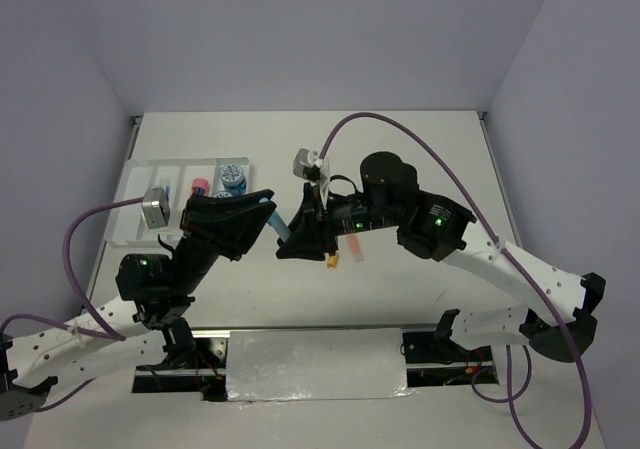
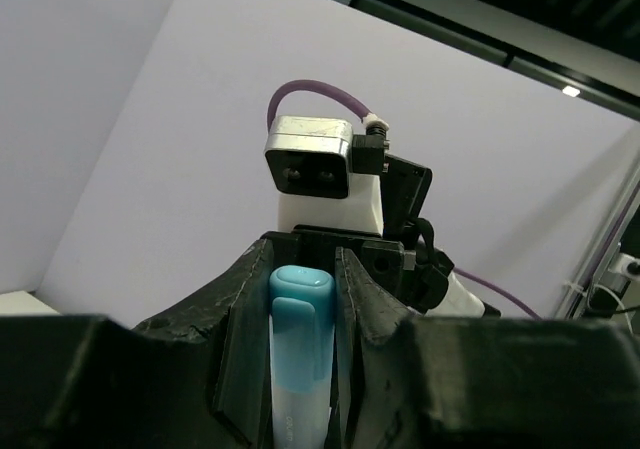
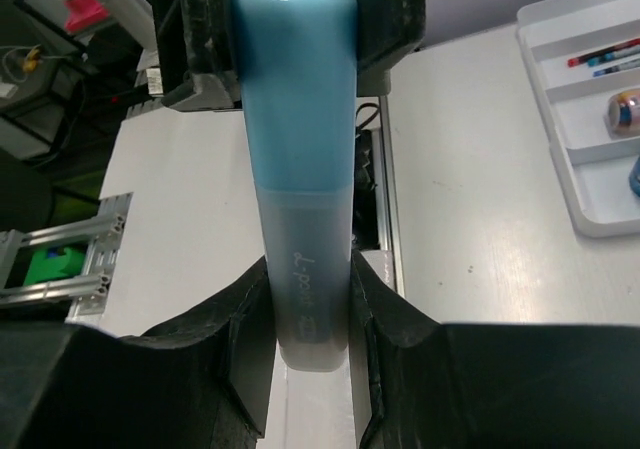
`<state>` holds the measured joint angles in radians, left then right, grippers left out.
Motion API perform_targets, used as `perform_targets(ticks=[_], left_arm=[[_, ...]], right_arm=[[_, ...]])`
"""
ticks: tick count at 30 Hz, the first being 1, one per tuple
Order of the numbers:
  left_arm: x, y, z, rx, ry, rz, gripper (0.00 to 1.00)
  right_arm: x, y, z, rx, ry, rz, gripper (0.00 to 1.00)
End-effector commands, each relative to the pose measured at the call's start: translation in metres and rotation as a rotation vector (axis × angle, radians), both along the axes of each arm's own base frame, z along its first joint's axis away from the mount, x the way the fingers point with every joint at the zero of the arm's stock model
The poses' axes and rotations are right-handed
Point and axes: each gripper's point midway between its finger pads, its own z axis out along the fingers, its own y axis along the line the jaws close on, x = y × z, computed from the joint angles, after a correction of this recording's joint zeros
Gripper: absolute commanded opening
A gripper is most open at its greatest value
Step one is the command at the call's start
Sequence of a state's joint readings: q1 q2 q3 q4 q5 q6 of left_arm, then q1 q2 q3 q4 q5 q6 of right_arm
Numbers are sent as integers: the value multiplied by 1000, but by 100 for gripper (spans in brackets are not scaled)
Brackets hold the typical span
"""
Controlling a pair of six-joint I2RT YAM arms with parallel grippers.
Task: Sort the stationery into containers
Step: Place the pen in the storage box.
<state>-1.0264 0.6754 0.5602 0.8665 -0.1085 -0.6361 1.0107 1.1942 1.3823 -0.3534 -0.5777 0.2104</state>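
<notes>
A light-blue highlighter [image 1: 277,225] hangs above the table's middle, gripped at both ends. My left gripper [image 1: 262,212] is shut on its capped end; in the left wrist view the cap [image 2: 300,319] sits between the black fingers of the left gripper [image 2: 300,261]. My right gripper [image 3: 308,281] is shut on the translucent barrel of the highlighter [image 3: 295,119]. To the left lies the white divided tray [image 1: 135,179], holding a pink cylinder [image 1: 199,183] and a blue-white roll [image 1: 232,176]. The right wrist view shows the tray [image 3: 590,184] with thin pens [image 3: 605,57].
An orange piece [image 1: 332,261] and a peach piece [image 1: 355,244] lie on the table under the right arm. The left wrist camera block [image 1: 157,207] hangs over the tray's near part. A foil-wrapped bar [image 1: 315,364] lies along the near edge between the arm bases.
</notes>
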Motion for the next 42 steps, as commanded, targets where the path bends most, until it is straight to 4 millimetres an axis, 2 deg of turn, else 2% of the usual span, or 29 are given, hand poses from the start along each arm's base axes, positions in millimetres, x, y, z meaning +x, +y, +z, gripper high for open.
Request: perform_targets(ticks=[1, 2, 3, 4, 5, 6, 7, 13, 17, 20, 22, 23, 24, 25, 26, 27, 28, 29, 30, 31, 32, 33, 34, 36, 37, 39, 40, 41, 42], left_arm=[[-35, -59, -163, 514, 228, -264, 0], [-31, -54, -156, 516, 226, -231, 0], [-27, -49, -147, 520, 222, -195, 13], [-17, -39, -150, 568, 238, -118, 25], [-15, -33, -123, 545, 205, -86, 32], [-12, -27, -115, 551, 195, -54, 50], [-8, -23, -106, 558, 185, -22, 58], [9, 2, -44, 546, 110, 144, 61], [9, 5, -30, 517, 84, 160, 58], [10, -1, -32, 537, 82, 148, 44], [10, -7, -38, 553, 88, 135, 14], [10, -8, -39, 557, 89, 131, 4], [13, -9, -41, 563, 100, 142, 0], [18, -9, -41, 566, 122, 161, 0], [24, -6, -49, 601, 158, 197, 0], [43, 3, -69, 673, 248, 302, 0], [53, 12, -64, 681, 291, 373, 0], [62, 20, -70, 713, 338, 438, 0], [84, 33, -82, 747, 418, 556, 0], [90, 46, -86, 796, 466, 603, 0], [99, 54, -90, 817, 500, 642, 0], [120, 70, -94, 828, 556, 716, 0], [129, 82, -104, 870, 598, 744, 0], [150, 104, -115, 916, 648, 810, 0], [171, 127, -125, 943, 703, 872, 0], [192, 157, -137, 1002, 757, 961, 0], [215, 189, -150, 1020, 836, 1029, 0], [225, 206, -156, 1028, 869, 1074, 0], [242, 241, -172, 1069, 951, 1170, 0]], right_arm=[[35, -17, 165, 497, -290, -178, 0], [33, -13, 152, 477, -280, -158, 0], [28, -8, 125, 443, -265, -117, 0], [26, -6, 112, 432, -253, -102, 0], [23, -6, 100, 424, -236, -86, 0], [15, -5, 79, 411, -221, -54, 0], [11, -5, 71, 404, -214, -42, 0], [-14, 4, 22, 301, -198, 24, 0], [-20, 9, -1, 280, -171, 57, 0], [-28, 7, -8, 297, -152, 95, 0], [-34, 4, -7, 320, -161, 123, 0], [-37, 5, -8, 319, -160, 142, 0], [-36, 5, -10, 316, -157, 139, 4], [-34, 5, -11, 311, -149, 128, 16], [-29, 5, -13, 306, -143, 102, 48], [-17, 6, -22, 289, -129, 38, 62], [-8, 4, -26, 278, -115, -13, 95], [10, 0, -45, 232, -83, -89, 98], [28, -3, -55, 212, -61, -175, 99], [38, -9, -63, 203, -26, -227, 100], [48, -15, -87, 160, 11, -278, 100], [69, -26, -98, 149, 49, -377, 100], [77, -36, -105, 147, 70, -424, 100], [96, -59, -136, 113, 116, -525, 100], [100, -66, -142, 112, 134, -559, 100], [100, -81, -158, 98, 147, -603, 100], [100, -85, -158, 97, 128, -612, 100], [97, -88, -168, 64, 137, -615, 100], [97, -90, -170, 51, 138, -620, 100]])
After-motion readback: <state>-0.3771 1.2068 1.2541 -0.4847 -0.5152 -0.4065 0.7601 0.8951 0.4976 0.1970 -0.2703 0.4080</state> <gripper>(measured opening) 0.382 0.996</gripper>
